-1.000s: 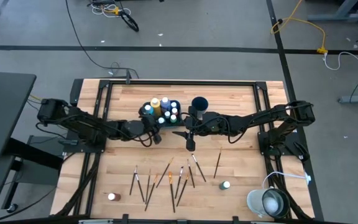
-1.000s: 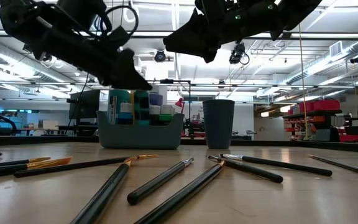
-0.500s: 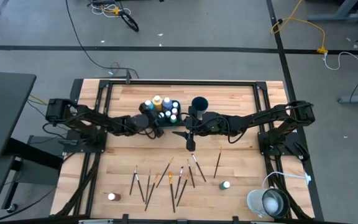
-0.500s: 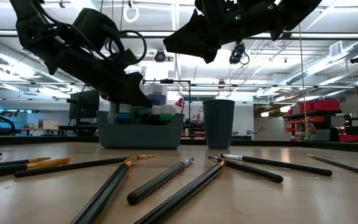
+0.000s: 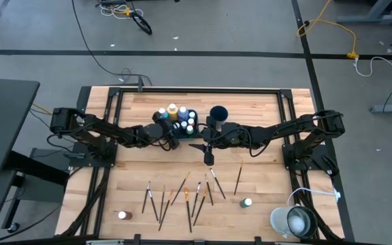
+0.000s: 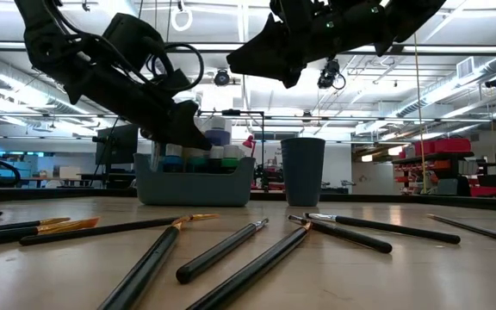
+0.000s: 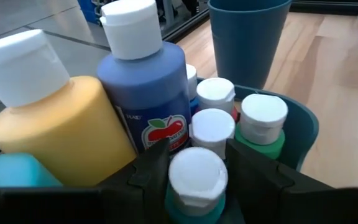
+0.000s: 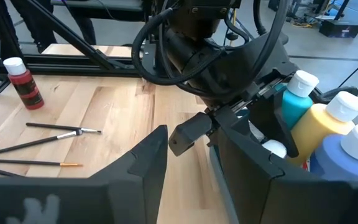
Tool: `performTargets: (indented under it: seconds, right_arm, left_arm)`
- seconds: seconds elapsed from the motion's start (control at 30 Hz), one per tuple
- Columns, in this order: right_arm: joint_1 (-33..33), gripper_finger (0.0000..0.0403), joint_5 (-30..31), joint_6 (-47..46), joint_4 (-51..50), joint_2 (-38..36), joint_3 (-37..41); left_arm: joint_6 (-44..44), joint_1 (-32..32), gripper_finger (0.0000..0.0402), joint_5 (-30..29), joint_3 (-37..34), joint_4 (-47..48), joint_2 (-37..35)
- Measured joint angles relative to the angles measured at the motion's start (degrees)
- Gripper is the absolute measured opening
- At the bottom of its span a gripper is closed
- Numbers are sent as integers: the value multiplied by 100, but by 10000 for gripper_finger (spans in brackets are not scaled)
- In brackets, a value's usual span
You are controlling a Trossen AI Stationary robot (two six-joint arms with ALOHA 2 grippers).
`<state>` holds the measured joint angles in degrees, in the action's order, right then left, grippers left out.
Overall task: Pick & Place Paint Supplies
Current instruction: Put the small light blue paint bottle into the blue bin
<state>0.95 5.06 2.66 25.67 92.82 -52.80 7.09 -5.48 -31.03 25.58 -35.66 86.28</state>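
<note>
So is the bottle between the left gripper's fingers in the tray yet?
In. The teal bottle stands upright among others inside the tray.

1 tray [image 5: 160, 121], 1 cup [image 5: 218, 112], 2 arms [image 5: 114, 135]

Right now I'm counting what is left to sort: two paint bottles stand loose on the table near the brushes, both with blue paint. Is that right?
Not quite. Two bottles do stand loose near the brushes, but neither is blue: the high view shows a red bottle at one end and a green bottle at the other.
</note>
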Motion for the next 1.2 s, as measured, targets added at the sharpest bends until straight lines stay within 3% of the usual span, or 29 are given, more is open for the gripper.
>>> performTargets:
  seconds: [0.2, 0.57, 1.03, 1.2]
  right_arm:
    - [0, 149, 0, 0, -2, 0, 0]
    - [0, 149, 0, 0, -2, 0, 0]
    - [0, 149, 0, 101, -55, 0, 0]
    - [0, 149, -10, 103, -99, 0, 1]
  left_arm:
    - [-4, 0, 184, -6, -2, 7, 2]
    - [-326, 116, 177, -21, -24, -144, -74]
    - [-737, 606, 177, -52, -22, -192, -943]
    - [-738, 911, 177, -70, -13, 361, -1548]
